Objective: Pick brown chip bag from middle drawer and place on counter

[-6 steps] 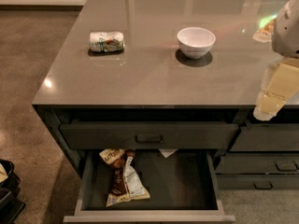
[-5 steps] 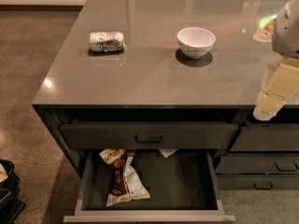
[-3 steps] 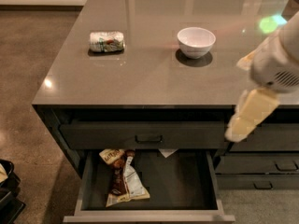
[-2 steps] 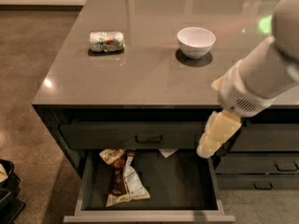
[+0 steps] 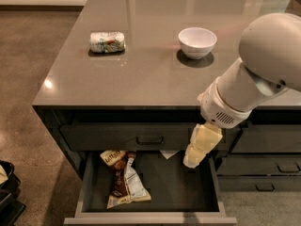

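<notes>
The brown chip bag [image 5: 123,179] lies lengthwise in the left part of the open middle drawer [image 5: 150,217], dark brown with a white label and tan ends. My gripper [image 5: 194,160] hangs from the white arm over the drawer's back right part, well to the right of the bag and apart from it. The grey counter [image 5: 150,65] spreads above the drawer.
A small white-and-green can [image 5: 107,42] lies on its side on the counter's left. A white bowl [image 5: 197,42] stands on the counter right of centre. A closed drawer [image 5: 141,138] sits above the open one; more closed drawers [image 5: 263,173] are at right. A white scrap [image 5: 168,153] lies at the drawer's back.
My arm has swung in from the right edge and down to the left; the gripper now hangs over the open drawer's right part. The bag, can and bowl have not moved.
</notes>
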